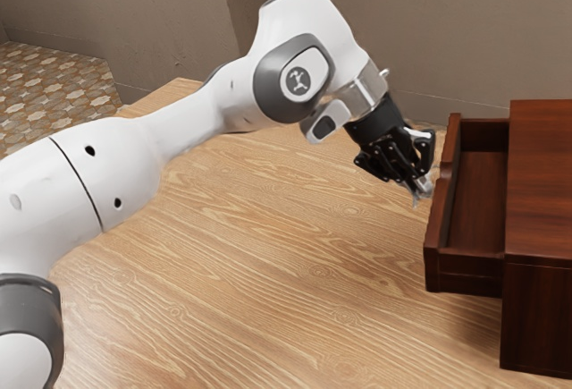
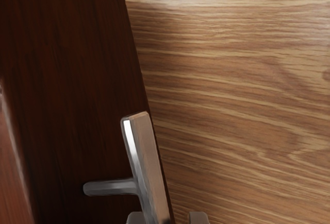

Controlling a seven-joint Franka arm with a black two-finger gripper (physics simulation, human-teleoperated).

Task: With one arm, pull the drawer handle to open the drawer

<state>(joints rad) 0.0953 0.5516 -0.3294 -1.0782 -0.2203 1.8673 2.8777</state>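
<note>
— Where is the gripper (image 1: 416,179)?
— Right at the silver handle (image 1: 421,194) on the drawer's front. Whether it is clamped on the bar, I cannot tell.
— And the drawer (image 1: 444,206)?
— Pulled well out of the dark wooden cabinet (image 1: 541,228), toward the exterior view's left.
— The surface?
— A pale wood-grain table (image 1: 268,255), with plain grey-brown walls (image 1: 134,13) and a patterned tile floor (image 1: 54,85) beyond it.
— Any writing?
— A white emblem (image 1: 295,79) on a grey joint of the arm (image 1: 161,147); I can't read it as letters.
</note>
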